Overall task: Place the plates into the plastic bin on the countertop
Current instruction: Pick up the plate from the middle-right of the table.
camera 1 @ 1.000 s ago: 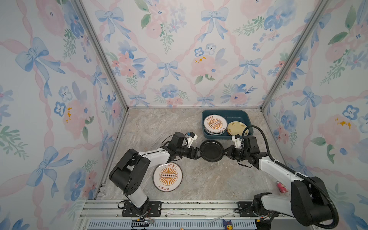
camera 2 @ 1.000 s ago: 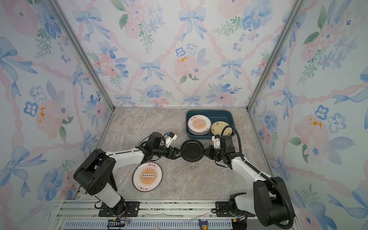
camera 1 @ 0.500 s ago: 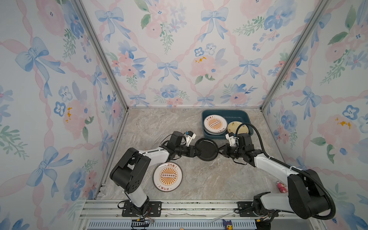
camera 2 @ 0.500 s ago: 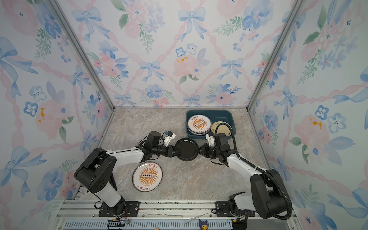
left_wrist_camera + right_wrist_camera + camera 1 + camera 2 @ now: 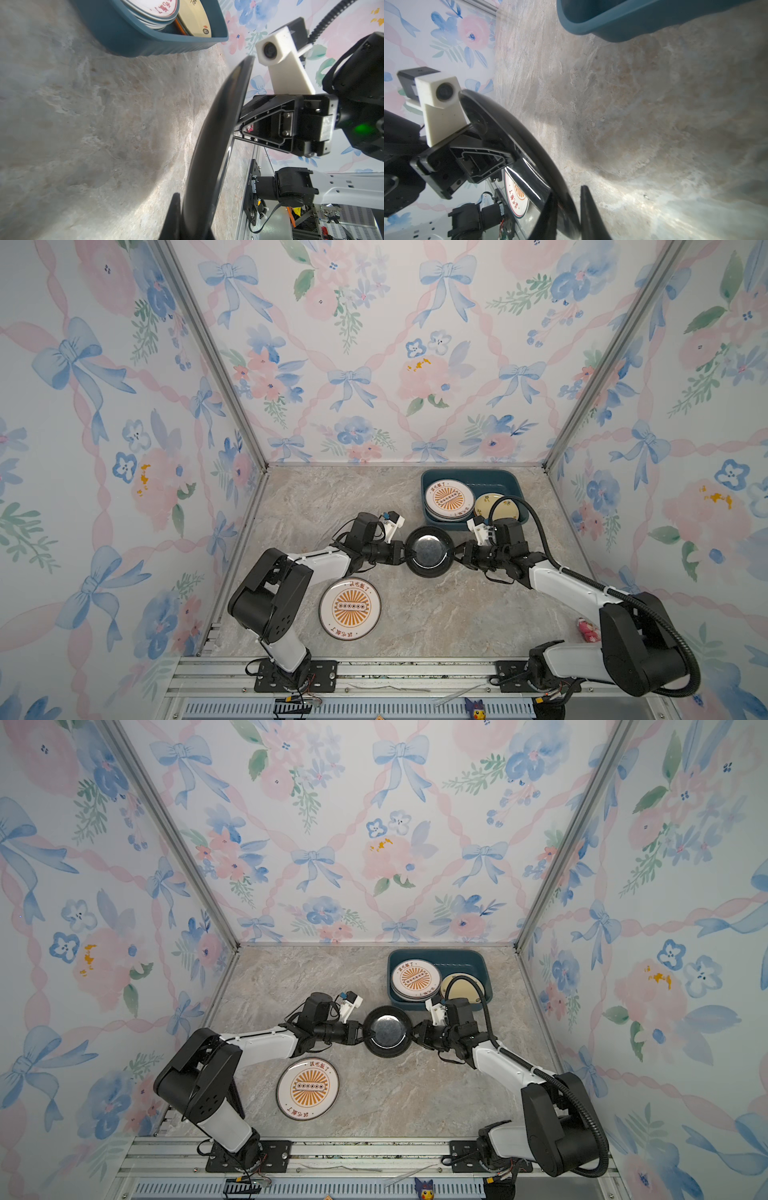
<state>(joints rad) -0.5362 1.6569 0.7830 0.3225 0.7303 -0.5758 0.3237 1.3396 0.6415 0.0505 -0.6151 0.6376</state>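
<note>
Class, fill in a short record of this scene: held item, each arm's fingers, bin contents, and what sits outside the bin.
held item: black plate, off the countertop, between both arms
left fingers: shut on its rim
right fingers: open around the opposite rim, a gap showing
plastic bin: stacked sunburst plate on top of a pile, pale yellow plate beside it
outside bin: loose sunburst plate, flat on the countertop

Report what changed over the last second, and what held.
The left gripper closed on the black plate; the right gripper began opening at the opposite rim. The plate shifted slightly toward the robot's left. The loose sunburst plate and the plastic bin stayed put.
</note>
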